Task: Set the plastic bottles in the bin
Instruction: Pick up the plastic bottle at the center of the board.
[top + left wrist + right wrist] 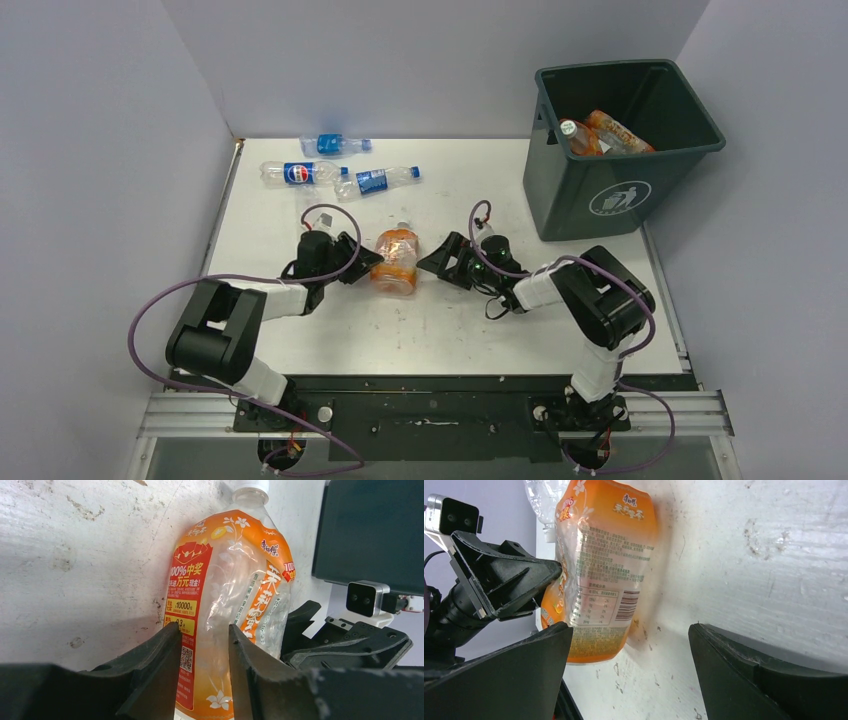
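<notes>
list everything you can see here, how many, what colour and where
orange bottle: one, clear with orange label, lying mid-table between the tools
blue-label bottles: three, clear, lying at the table's far left
binned bottles: at least two, orange labels, inside the bin
bin: one, dark grey-green with white litter symbol, far right
table: one, white, scuffed
cables: purple, looping off both arms
arms: two, black and white, at the near edge
left tool: black, pinching the orange bottle
right tool: black, open, facing the orange bottle
</notes>
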